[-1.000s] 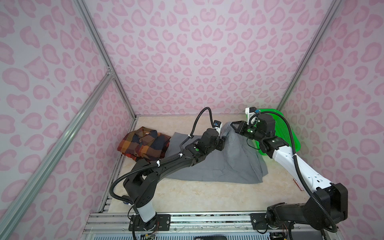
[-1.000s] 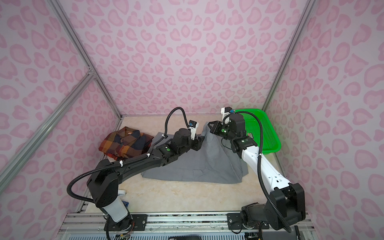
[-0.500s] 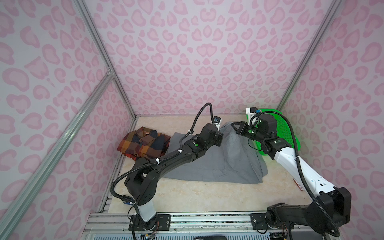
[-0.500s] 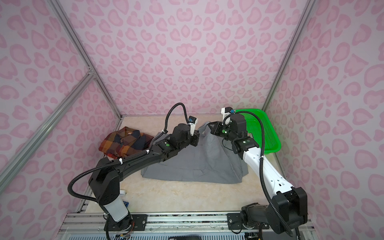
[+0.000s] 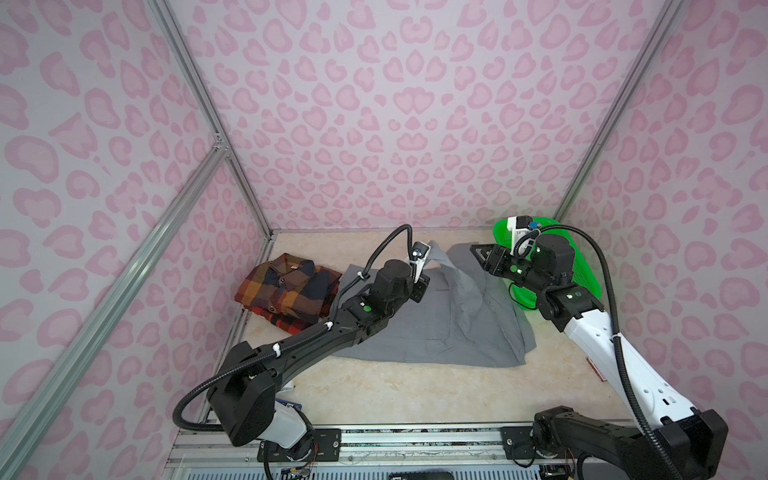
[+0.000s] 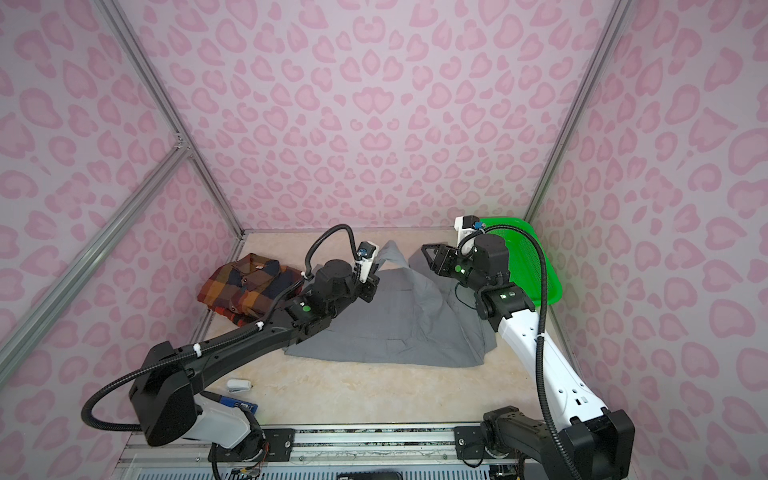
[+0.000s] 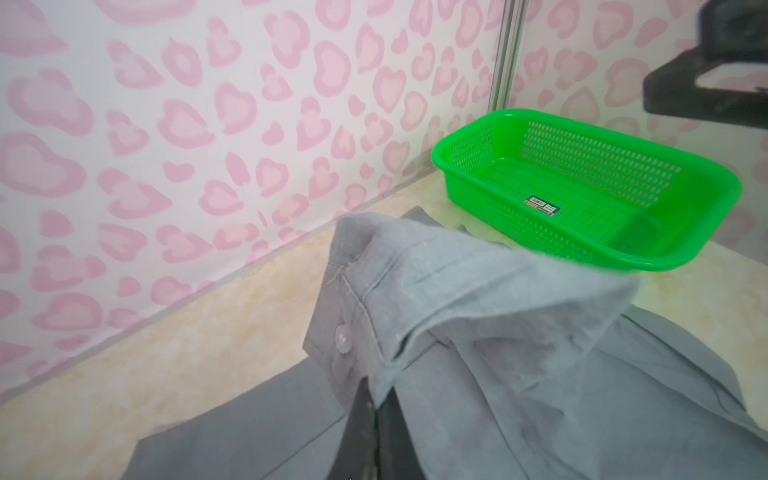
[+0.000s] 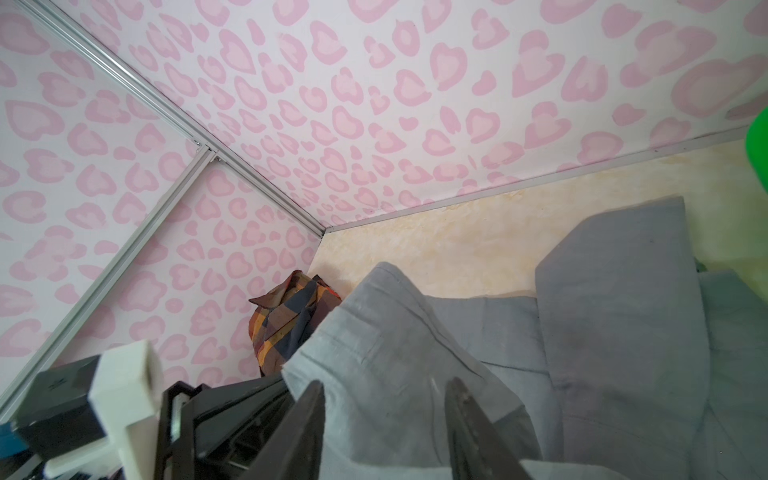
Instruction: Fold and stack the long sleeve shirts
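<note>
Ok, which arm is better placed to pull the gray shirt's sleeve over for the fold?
Left: the left gripper is shut on the gray shirt sleeve; the right gripper is open, holding nothing.

Looks like a robot test cell in some lab, not a home: boxed in from 9 round to 3 o'clock by pink heart-print panels (image 5: 395,104) on bare aluminium framing (image 5: 208,108). Got a black robot arm (image 5: 307,347) and a white-cased robot arm (image 5: 615,353) bolted to a metal rail (image 5: 415,434) at 6 o'clock, plain beige tabletop (image 5: 415,395) ahead of it.
</note>
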